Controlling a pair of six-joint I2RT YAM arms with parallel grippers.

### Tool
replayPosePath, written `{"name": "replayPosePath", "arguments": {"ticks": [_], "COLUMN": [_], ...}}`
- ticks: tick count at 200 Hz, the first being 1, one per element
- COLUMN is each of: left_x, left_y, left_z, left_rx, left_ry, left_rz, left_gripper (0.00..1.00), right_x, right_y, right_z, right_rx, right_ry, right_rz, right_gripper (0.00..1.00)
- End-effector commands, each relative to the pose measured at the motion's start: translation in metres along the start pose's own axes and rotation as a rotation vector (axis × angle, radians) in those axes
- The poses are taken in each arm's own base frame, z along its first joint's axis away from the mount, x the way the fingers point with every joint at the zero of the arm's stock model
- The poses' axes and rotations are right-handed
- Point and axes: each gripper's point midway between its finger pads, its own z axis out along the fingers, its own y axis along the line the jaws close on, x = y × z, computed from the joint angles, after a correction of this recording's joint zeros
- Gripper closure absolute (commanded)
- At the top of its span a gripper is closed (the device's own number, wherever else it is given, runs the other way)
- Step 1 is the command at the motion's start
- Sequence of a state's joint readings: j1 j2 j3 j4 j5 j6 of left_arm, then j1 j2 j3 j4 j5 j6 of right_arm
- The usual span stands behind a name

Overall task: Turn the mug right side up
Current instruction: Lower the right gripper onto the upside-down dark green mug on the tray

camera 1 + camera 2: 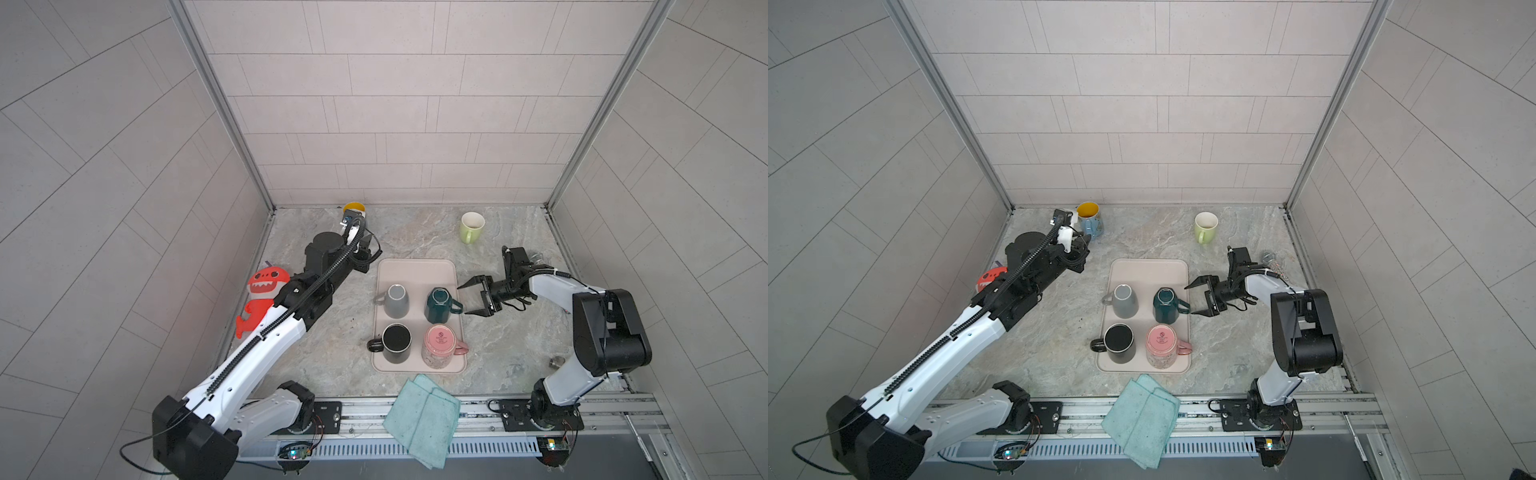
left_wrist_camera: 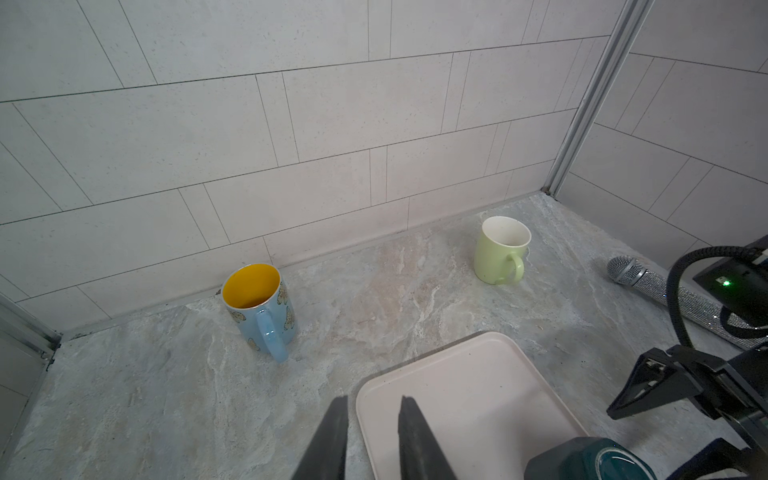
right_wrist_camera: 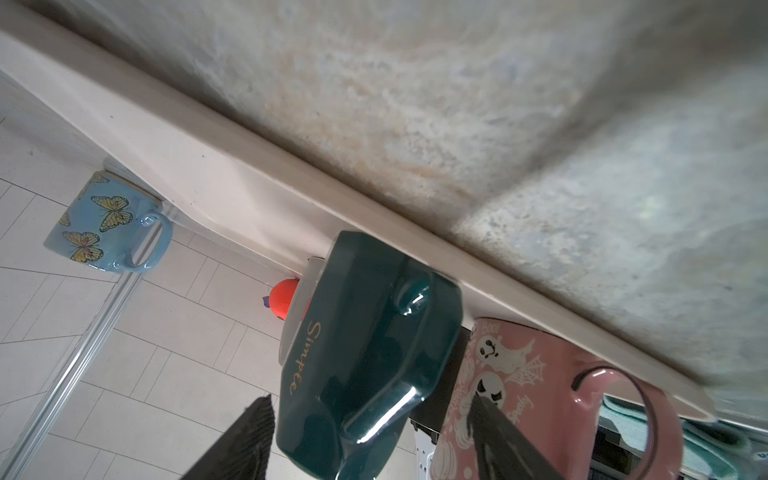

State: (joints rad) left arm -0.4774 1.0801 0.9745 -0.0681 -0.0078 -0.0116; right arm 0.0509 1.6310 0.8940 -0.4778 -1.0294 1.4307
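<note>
A dark green mug (image 1: 438, 305) (image 1: 1167, 305) stands upside down on the pink tray (image 1: 415, 270), at its right side, with its handle pointing right. My right gripper (image 1: 462, 299) (image 1: 1189, 300) lies level beside it, open, its fingertips on either side of the handle's outer end. In the right wrist view the green mug (image 3: 365, 353) fills the gap between the two fingers (image 3: 249, 432), which are apart from it. My left gripper (image 2: 372, 401) (image 1: 1084, 245) hovers above the tray's far left corner (image 2: 457, 374), fingers slightly parted and empty.
The tray also holds a grey mug (image 1: 397, 301), a black mug (image 1: 397, 343) and a pink ghost-print mug (image 1: 440, 347). A blue butterfly mug (image 2: 259, 307) and a light green mug (image 1: 471, 226) stand upright by the back wall. A microphone (image 2: 665, 291), red shark toy (image 1: 262, 299) and teal cloth (image 1: 424, 419) lie around.
</note>
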Motion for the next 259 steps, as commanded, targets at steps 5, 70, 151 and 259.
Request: {"name": "replayPosePath", "arguments": {"ticks": [5, 70, 151, 259], "left_x": [-0.012, -0.007, -0.002, 0.002], "left_y": [0.004, 0.008, 0.014, 0.02], "left_z": [-0.004, -0.007, -0.01, -0.011], "left_rx": [-0.012, -0.032, -0.055, -0.078], "left_ry": [-0.022, -0.012, -0.001, 0.009], "left_rz": [-0.017, -0.015, -0.012, -0.011], "left_gripper": [0.74, 0.75, 0.75, 0.75], "right_x": [0.003, 0.006, 0.006, -0.001], "right_y": [0.007, -0.001, 0.004, 0.022], "right_z": [0.007, 0.022, 0.031, 0.028], "right_rx": [0.0, 0.04, 0.057, 0.06], "right_ry": [0.007, 0.021, 0.028, 0.021], "right_rz": [0.012, 0.007, 0.003, -0.034], "right_gripper": [0.27, 0.35, 0.55, 0.63]}}
